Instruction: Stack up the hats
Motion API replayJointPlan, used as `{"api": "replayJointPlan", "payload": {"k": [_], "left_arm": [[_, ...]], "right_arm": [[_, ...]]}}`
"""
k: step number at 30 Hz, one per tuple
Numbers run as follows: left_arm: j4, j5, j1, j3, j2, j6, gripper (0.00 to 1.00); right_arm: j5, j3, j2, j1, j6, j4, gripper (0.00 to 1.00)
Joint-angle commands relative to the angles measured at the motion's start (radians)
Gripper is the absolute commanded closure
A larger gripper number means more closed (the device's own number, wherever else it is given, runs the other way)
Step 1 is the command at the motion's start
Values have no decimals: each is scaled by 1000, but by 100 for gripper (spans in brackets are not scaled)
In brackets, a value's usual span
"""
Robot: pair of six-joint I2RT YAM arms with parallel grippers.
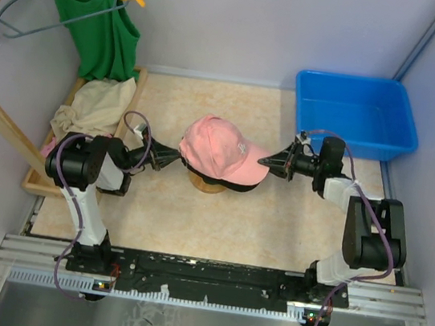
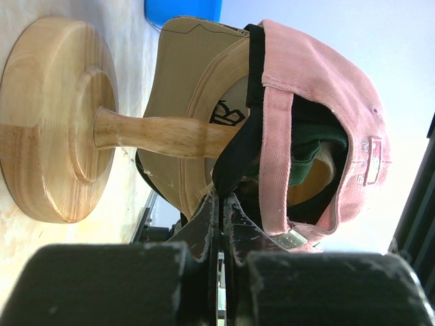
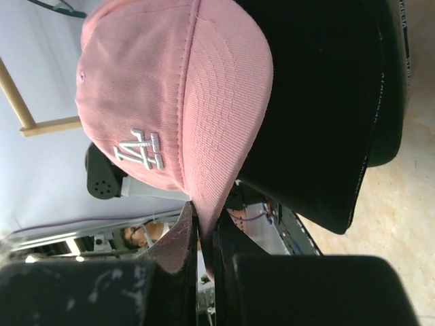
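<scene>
The hats sit stacked on a wooden stand at the table's middle. The pink hat with a white logo is on top. Under it show the black hat, the dark green hat and the tan hat. My left gripper is shut on the black fabric rim at the back of the stack, with the pink strap just beside it. My right gripper is shut on the tip of the pink brim.
A blue bin stands at the back right. A green sleeveless top hangs on a hanger at the back left. Below it, a wooden tray holds cream and pink cloths. Walls close in on both sides.
</scene>
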Motion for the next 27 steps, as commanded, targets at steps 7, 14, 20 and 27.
{"api": "replayJointPlan", "payload": {"k": [7,14,20,27], "left_arm": [[262,20,28,-1,55,30,100],[262,22,29,20,26,4,100],[262,41,44,52,-46,-42,100],[262,39,68,52,-99,-70,89]], "right_arm": [[142,48,77,-46,-355,-404,100],[150,75,92,-50,-386,-445,100],[158,140,78,-47,-415,-525,100],[173,207,89,-23,-431,-589,100]]}}
